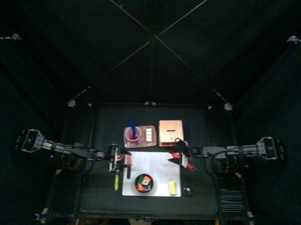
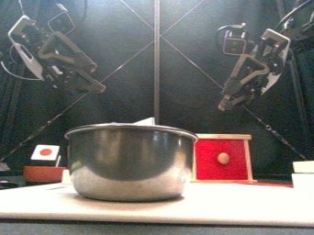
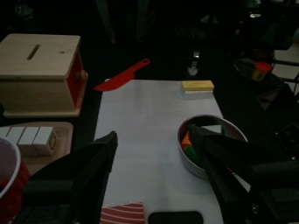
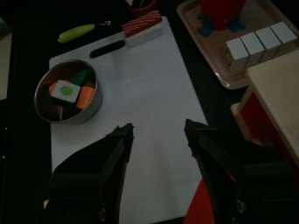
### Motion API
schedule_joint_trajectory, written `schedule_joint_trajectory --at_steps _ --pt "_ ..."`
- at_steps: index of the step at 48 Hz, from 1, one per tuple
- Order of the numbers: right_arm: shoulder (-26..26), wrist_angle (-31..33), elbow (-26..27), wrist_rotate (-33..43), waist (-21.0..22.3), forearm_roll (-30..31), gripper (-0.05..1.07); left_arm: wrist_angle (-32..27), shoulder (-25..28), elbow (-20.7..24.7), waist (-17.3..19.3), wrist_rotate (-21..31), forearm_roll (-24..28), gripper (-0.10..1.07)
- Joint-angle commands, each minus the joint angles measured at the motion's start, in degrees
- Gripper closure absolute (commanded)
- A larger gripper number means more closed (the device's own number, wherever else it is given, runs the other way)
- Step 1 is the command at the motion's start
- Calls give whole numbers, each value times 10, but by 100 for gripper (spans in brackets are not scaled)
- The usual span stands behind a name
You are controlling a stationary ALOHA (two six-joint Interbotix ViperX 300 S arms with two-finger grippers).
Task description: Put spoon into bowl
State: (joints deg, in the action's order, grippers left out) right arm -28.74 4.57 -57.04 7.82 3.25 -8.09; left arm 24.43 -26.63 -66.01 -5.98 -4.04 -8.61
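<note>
The bowl (image 1: 143,183) is small, round and dark, with orange and green pieces inside, and sits on the white mat (image 1: 159,169) near its front. It shows in the left wrist view (image 3: 212,144) and the right wrist view (image 4: 70,92). The thin yellow-green spoon (image 1: 116,181) lies on the table just off the mat's left edge, also in the right wrist view (image 4: 76,33). My left gripper (image 1: 122,158) is open and empty above the mat's back left corner (image 3: 152,166). My right gripper (image 1: 179,158) is open and empty above the back right (image 4: 158,149).
A pinkish tray (image 1: 139,134) with white blocks (image 4: 260,42) and a wooden box (image 1: 174,128) stand behind the mat. A stubby yellow piece (image 3: 198,87) lies on the mat's right part, a red utensil (image 3: 122,77) beyond it.
</note>
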Motion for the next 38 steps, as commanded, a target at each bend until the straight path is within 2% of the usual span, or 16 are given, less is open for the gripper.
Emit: schedule_joint_trajectory --at_steps 1,10,20,25,33,38 --pt "-6 -4 4 0 0 -4 17 5 0 5 2 -1 -2 0" --pt "-4 -4 4 0 0 -3 17 6 -1 12 2 3 -28 0" --pt "-4 -4 3 0 1 -4 17 -10 -13 57 1 14 -156 0" --pt "-4 -4 0 0 1 -4 17 -97 -10 86 4 14 -193 0" --pt "-4 -4 -4 0 -1 -2 17 -294 9 148 20 16 -232 0" --pt "-3 -4 -8 -1 -1 -1 17 -386 28 182 19 18 -246 0"
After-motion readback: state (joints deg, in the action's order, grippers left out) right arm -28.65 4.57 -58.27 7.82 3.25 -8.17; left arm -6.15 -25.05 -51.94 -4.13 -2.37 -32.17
